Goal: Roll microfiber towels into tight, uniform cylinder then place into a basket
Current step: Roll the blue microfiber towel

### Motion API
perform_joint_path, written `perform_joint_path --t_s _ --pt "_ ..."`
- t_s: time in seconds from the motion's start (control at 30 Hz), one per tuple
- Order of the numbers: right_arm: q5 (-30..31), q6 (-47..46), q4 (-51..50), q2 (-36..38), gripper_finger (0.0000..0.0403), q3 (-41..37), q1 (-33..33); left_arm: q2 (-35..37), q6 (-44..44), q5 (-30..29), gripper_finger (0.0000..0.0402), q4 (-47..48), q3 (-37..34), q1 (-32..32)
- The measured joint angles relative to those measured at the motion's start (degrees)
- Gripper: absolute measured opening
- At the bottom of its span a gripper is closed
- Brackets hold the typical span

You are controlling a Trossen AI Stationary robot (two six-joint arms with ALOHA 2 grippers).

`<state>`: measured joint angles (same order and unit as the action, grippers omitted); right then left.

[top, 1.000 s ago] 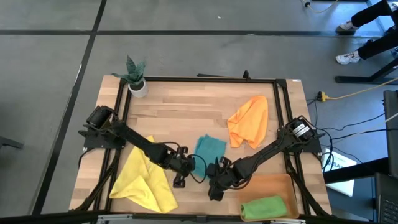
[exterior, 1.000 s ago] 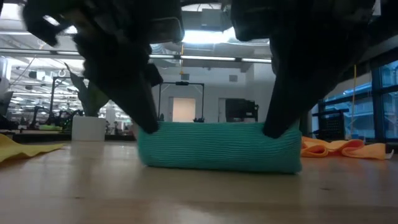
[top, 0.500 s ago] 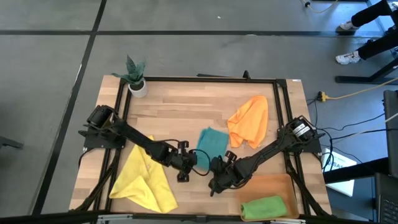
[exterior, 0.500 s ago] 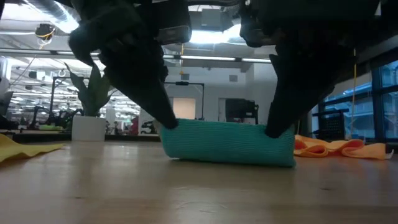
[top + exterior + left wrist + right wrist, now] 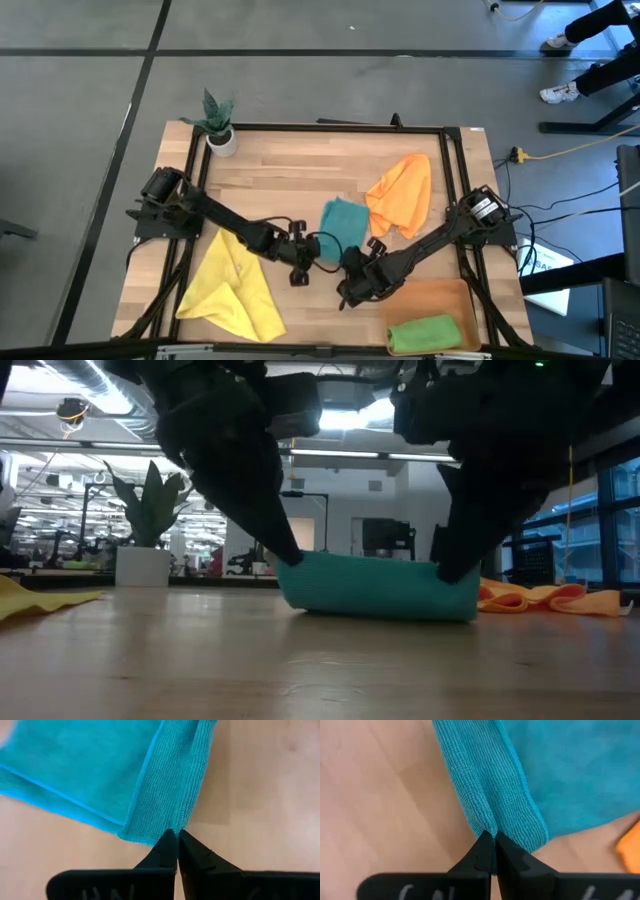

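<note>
One rolled green soft towel [image 5: 424, 333] lies in the orange see-through basket [image 5: 437, 296], while the left hand [image 5: 309, 262] and right hand [image 5: 349, 270], both pinched shut, hold the teal soft towel [image 5: 342, 222] mid-tabletop; yellow and orange wait.

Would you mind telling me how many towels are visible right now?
4: teal towel mid-table at both grippers, orange towel to its right, yellow towel front left, green towel rolled in the basket.

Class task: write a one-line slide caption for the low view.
Two shut pincers, left and right, hold up the near corners of a folded teal towel on the wooden table.
</note>
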<state>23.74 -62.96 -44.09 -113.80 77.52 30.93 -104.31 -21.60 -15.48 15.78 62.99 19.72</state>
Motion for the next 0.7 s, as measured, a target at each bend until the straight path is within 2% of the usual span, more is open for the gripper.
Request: perform_joint_path --t_s 0.17,0.33,0.4,0.5,0.7 --pt "-8.13 3.43 4.25 0.0 0.0012 0.03 -0.03 0.0 -0.64 8.96 0.0 -0.09 0.08 0.72" --pt "-17.79 9.99 14.77 0.0 0.0012 0.02 0.25 0.0 -1.59 17.55 0.0 0.46 0.07 2.68" --pt "-19.12 12.24 17.87 0.0 0.0012 0.02 0.76 0.0 -2.08 20.08 0.0 0.41 0.05 3.73" --pt "-18.56 13.31 19.45 0.0 0.0012 0.02 1.27 0.0 0.49 19.76 0.0 -0.16 0.05 4.92" --pt "-11.55 9.58 16.06 0.0 0.0012 -0.07 1.27 -0.04 1.87 10.65 0.0 -0.27 -0.06 5.75"
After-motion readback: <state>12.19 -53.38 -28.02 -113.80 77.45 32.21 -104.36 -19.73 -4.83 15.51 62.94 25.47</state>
